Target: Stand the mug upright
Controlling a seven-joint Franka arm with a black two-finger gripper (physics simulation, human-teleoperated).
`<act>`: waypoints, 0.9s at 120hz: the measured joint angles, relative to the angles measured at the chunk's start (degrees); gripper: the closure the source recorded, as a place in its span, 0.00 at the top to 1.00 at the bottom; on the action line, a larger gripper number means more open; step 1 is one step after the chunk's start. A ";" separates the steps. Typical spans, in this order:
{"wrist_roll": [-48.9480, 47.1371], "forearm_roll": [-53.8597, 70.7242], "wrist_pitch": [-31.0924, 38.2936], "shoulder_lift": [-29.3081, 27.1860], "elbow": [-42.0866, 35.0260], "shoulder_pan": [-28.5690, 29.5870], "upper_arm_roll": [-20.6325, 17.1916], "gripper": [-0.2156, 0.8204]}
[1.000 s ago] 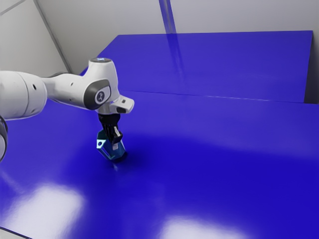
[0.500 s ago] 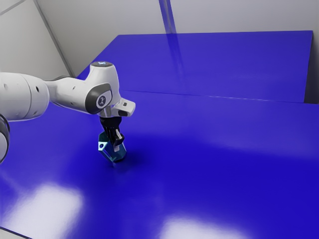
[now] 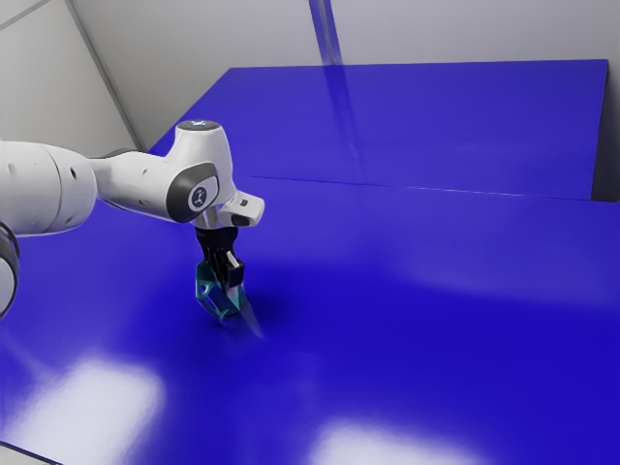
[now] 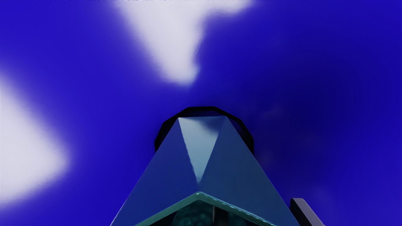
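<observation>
Left of centre in the exterior view, the jaws, clamped or not I cannot tell, meet the mug (image 4: 157, 188), likely to steady it base-down on the worktop (image 3: 387, 339).

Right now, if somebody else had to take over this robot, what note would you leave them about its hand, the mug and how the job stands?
Hand: open, low at the mug's rim, one finger inside the mug and the other outside, with its wall between them.
Mug: on the blue table, mouth up toward the hand, black base down.
Done: the mug looks upright, or nearly so; I can't tell if its base sits fully flat.
Left: check that it stands steady, then probably lift the hand straight up so the inside finger doesn't tip it.
</observation>
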 joint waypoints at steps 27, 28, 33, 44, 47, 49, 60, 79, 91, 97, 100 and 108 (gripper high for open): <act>0.08 -0.04 0.10 -0.08 0.08 -0.20 -0.01 0.43; 0.08 -0.04 0.10 -0.08 0.08 -0.20 -0.01 0.44; 0.09 -0.07 0.11 -0.11 0.14 -0.22 -0.01 0.45; 0.10 -0.11 0.11 -0.25 0.31 -0.33 -0.06 0.48; 0.11 -0.13 0.11 -0.34 0.38 -0.36 -0.07 0.49; 0.12 -0.14 0.12 -0.40 0.43 -0.37 -0.08 0.49; 0.14 -0.25 0.12 -0.72 0.75 -0.46 -0.09 0.51; 0.15 -0.63 0.12 -1.70 1.62 -0.78 -0.09 0.53; 0.16 -1.67 0.15 -2.18 2.76 -1.01 -0.09 0.53; 0.18 -2.70 0.14 -2.45 3.58 -1.01 -0.09 0.53; 0.19 -3.29 0.14 -2.63 3.96 -1.00 -0.09 0.53; 0.21 -4.64 -0.02 -3.24 5.16 -0.99 -0.12 0.54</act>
